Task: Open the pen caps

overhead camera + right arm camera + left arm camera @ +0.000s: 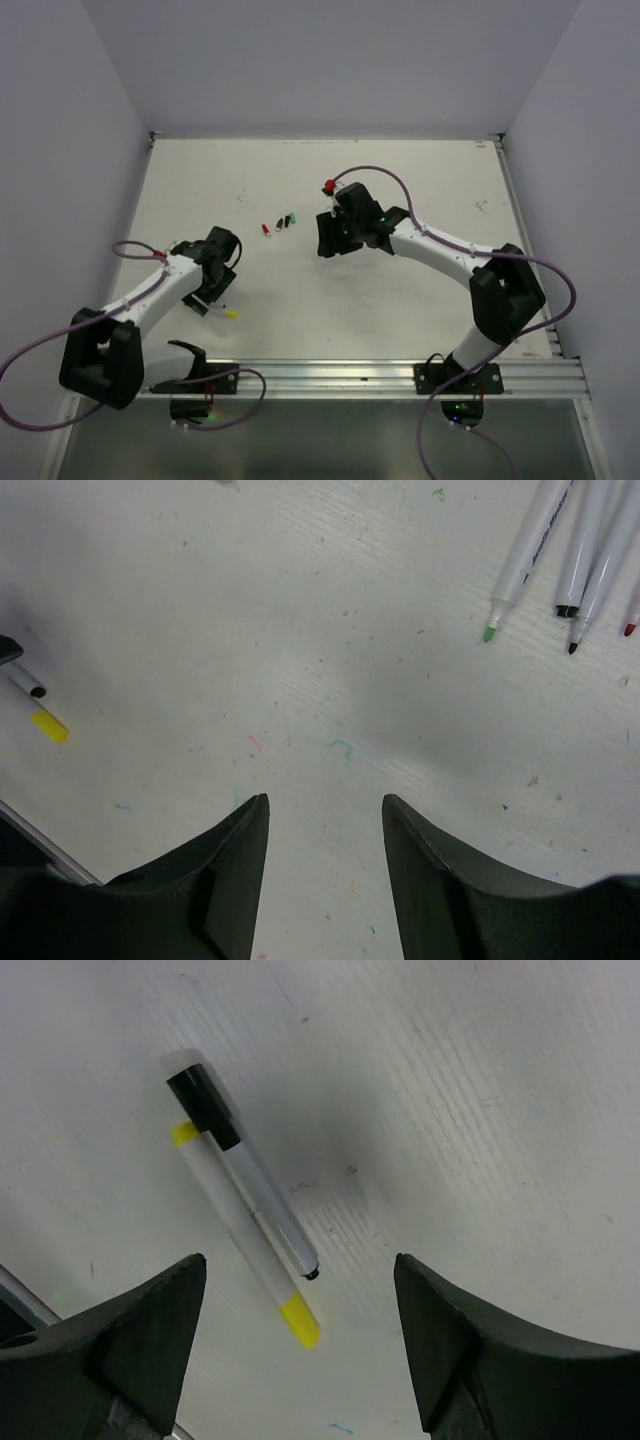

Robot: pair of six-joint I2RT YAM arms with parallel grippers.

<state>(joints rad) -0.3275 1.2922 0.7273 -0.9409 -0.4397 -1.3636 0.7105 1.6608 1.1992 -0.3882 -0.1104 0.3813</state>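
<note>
Two white pens lie side by side under my left gripper (300, 1265). One has a yellow cap (300, 1321) at its near end. The other has a black cap (204, 1107) at its far end and a small dark tip near the jaws. My left gripper (207, 298) is open and empty above them. The yellow cap also shows in the top view (232, 314) and the right wrist view (48, 725). My right gripper (325, 800) is open and empty over bare table (335, 240). Several uncapped pens (525, 555) lie to its upper right. Small red (265, 229), black (280, 224) and green (290, 218) pieces, which look like caps, lie mid-table.
White table (420, 180) with faint ink marks, walled on three sides. A metal rail (400, 375) runs along the near edge. Purple cables loop from both arms; one carries a red connector (329, 185) behind the right gripper.
</note>
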